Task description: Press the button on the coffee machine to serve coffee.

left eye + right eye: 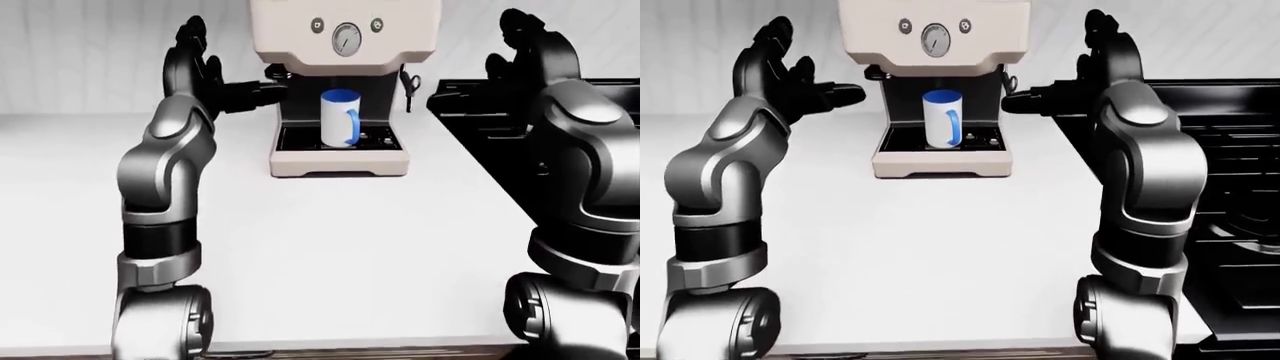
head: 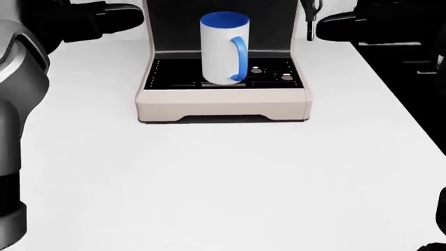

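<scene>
A beige coffee machine (image 1: pixel 935 45) stands on the white counter at the top centre, with a round gauge (image 1: pixel 934 35) between two small buttons (image 1: pixel 905 26) (image 1: pixel 965 25). A white mug with blue handle and blue inside (image 1: pixel 942 118) stands upright on its black drip tray (image 2: pixel 223 83). My left hand (image 1: pixel 790 75) is raised to the left of the machine, fingers spread and empty. My right hand (image 1: pixel 1080 75) is raised to the right of it, also open and empty. Neither hand touches the machine.
The white counter (image 2: pixel 223 178) spreads below the machine. A black stove (image 1: pixel 1230 165) fills the right side of the right-eye view, beside my right arm. A light tiled wall stands behind the counter.
</scene>
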